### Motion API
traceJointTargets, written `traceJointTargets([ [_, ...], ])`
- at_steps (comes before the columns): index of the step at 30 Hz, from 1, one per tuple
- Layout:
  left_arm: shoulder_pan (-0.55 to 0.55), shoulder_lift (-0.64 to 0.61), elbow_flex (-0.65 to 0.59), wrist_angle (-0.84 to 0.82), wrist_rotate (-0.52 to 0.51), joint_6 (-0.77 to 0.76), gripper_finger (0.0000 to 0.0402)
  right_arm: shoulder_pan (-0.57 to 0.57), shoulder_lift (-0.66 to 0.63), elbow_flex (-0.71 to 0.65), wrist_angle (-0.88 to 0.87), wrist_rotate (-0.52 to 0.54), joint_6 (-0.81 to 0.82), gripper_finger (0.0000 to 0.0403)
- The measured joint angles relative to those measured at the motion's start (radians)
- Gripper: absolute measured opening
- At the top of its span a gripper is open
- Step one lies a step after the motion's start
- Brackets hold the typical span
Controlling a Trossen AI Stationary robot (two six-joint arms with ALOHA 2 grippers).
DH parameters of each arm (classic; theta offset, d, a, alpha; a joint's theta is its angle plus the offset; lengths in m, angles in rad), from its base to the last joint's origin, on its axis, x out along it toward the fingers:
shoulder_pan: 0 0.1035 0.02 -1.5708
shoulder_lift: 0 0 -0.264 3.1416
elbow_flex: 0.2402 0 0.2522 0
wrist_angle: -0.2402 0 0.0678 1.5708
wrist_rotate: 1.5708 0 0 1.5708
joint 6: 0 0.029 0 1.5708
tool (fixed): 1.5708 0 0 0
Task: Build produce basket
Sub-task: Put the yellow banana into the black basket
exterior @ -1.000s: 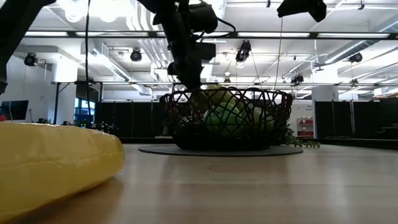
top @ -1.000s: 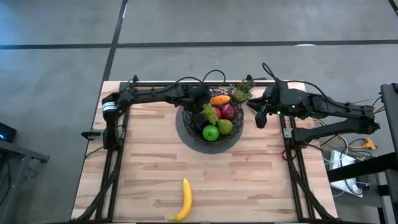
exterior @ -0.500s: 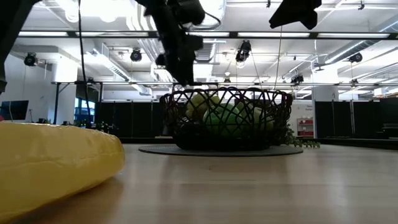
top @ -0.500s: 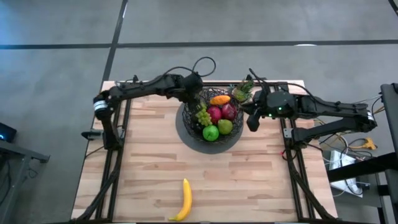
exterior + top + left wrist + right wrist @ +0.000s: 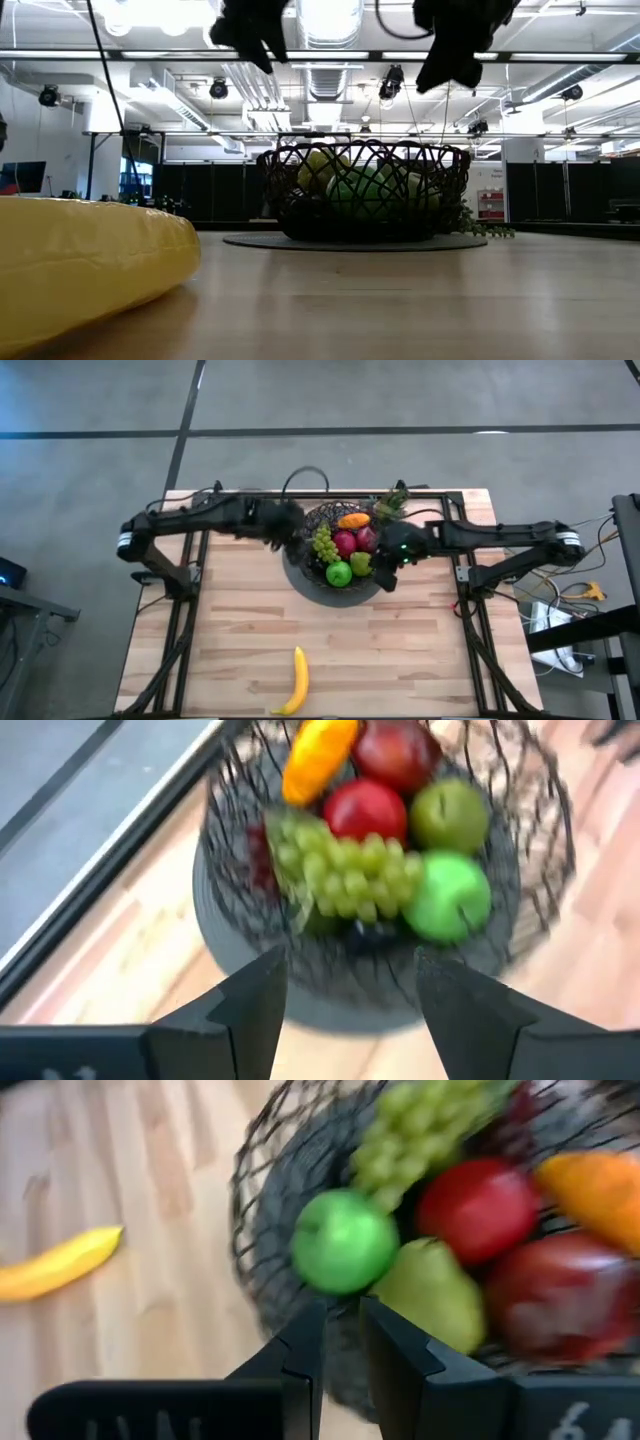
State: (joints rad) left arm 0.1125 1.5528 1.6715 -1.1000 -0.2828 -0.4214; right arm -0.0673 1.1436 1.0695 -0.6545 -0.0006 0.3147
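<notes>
Most toy fruit sits in the round dark wire basket [image 5: 338, 550]; the yellow banana [image 5: 295, 682] remains on the wooden tabletop [image 5: 400, 650]. Left end effector [image 5: 285, 538] spread and empty; right end effector [image 5: 388, 568] nearly pressed together, empty.

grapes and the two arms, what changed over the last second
The left gripper let go of the green grapes, which now lie in the basket, and drew back off its left rim, fingers open. The right gripper swung in to the basket's right edge. The banana, grey mat and other fruit stayed put.
</notes>
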Motion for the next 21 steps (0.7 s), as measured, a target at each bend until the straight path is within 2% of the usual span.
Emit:
traceJointTargets([
  [4,-0.114,-0.049,-0.066,-0.048,-0.062,-0.078,0.02,0.014,0.066,0.007,0.005,-0.079,0.048,0.0052],
  [8,-0.204,-0.107,-0.207,-0.044,-0.084,-0.179,0.02,0.081,0.108,0.016,0.051,-0.086,0.099,0.0052],
  [13,-0.309,-0.219,-0.417,-0.029,-0.09,-0.396,0.02,0.212,0.169,0.016,0.247,-0.086,0.097,0.0052],
  [17,-0.42,-0.323,-0.54,-0.018,-0.087,-0.562,0.02,0.314,0.262,0.03,0.437,-0.087,0.094,0.0052],
  [21,-0.546,-0.413,-0.617,0.017,-0.084,-0.686,0.02,0.376,0.396,0.132,0.463,-0.082,0.078,0.0052],
])
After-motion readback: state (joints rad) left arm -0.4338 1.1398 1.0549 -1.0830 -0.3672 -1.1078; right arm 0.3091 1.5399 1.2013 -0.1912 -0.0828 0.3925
